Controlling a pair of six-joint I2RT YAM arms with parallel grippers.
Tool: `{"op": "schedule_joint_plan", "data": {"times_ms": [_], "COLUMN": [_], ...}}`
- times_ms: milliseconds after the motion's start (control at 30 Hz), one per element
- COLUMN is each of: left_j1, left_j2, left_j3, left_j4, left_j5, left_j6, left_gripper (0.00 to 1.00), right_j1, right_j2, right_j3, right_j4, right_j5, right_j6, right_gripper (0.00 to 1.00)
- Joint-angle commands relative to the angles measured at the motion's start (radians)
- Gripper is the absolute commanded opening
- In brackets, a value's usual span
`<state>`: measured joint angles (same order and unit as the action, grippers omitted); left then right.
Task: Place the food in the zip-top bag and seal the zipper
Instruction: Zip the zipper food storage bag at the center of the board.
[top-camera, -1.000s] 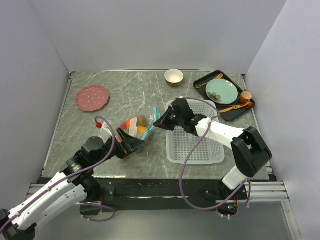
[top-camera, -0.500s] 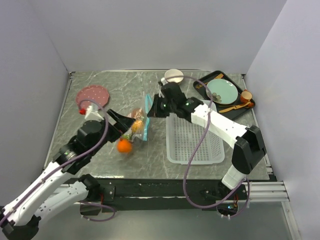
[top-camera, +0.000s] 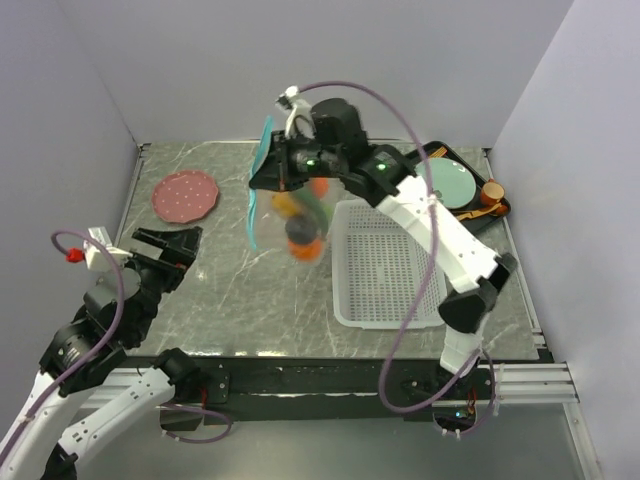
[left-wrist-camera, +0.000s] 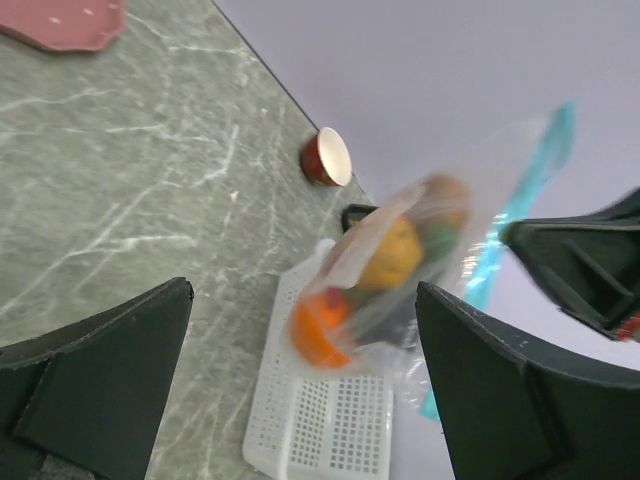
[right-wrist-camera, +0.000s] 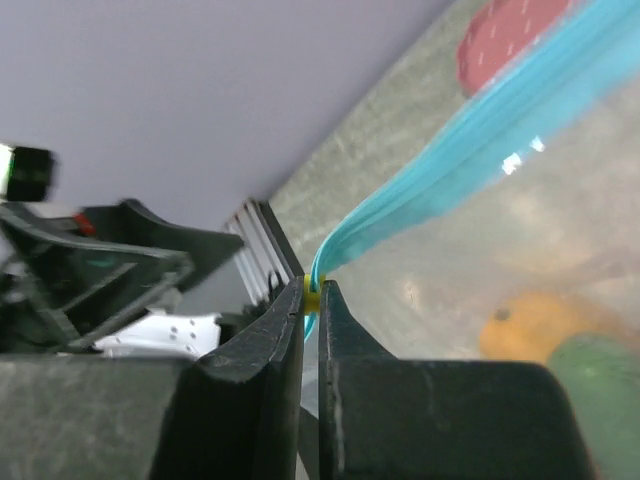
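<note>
My right gripper (top-camera: 268, 178) is shut on the teal zipper (top-camera: 262, 150) and holds the zip-top bag (top-camera: 295, 215) in the air above the table, left of the basket. The bag hangs down, blurred, with food inside: an orange (top-camera: 290, 205) and a dark round fruit (top-camera: 303, 242). In the right wrist view the jaws (right-wrist-camera: 312, 295) pinch the zipper (right-wrist-camera: 480, 130) at a small yellow piece, with a yellow-orange fruit (right-wrist-camera: 540, 325) behind the plastic. My left gripper (top-camera: 165, 245) is open and empty, far left of the bag (left-wrist-camera: 400, 270).
A white mesh basket (top-camera: 390, 280) lies right of centre. A pink plate (top-camera: 185, 195) sits at the back left. A black tray (top-camera: 478, 225) with a teal plate (top-camera: 445, 183) stands at the back right. A small red bowl (left-wrist-camera: 327, 158) stands near the back wall.
The right gripper has lifted the bag off the table, up and toward the back. The left gripper has pulled back from the bag to the near left.
</note>
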<state>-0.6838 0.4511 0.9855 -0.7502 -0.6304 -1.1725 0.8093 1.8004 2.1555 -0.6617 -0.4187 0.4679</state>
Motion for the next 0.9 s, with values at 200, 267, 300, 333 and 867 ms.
{"op": "schedule_joint_plan", "data": {"times_ms": [200,267,300,333,867], "left_j1": [0.003,0.003,0.003,0.003,0.003], "left_j2": [-0.048,-0.046,-0.045,-0.039,0.106], "left_j3": [0.002,-0.002,-0.004,-0.008,-0.398], "left_j4": [-0.097,-0.092,-0.084,-0.080,0.492], "left_j5": [-0.084,-0.075,-0.072,-0.066,0.524], "left_j6": [-0.046,-0.041,-0.039,-0.038,-0.076], "left_gripper": [0.99,0.99,0.99,0.99,0.99], "right_j1": [0.084,0.062,0.054,0.044,-0.162], "right_j2": [0.059,0.034,0.022,0.008,-0.079], "right_j3": [-0.121,-0.166,-0.187,-0.219,-0.974], "right_j4": [0.034,0.066,0.106,0.129,0.467], "right_j5": [-0.008,0.035,0.040,0.076,0.130], "right_j6": [0.023,0.043,0.066,0.083,0.388], "right_gripper": [0.09,0.09,0.09,0.09,0.03]}}
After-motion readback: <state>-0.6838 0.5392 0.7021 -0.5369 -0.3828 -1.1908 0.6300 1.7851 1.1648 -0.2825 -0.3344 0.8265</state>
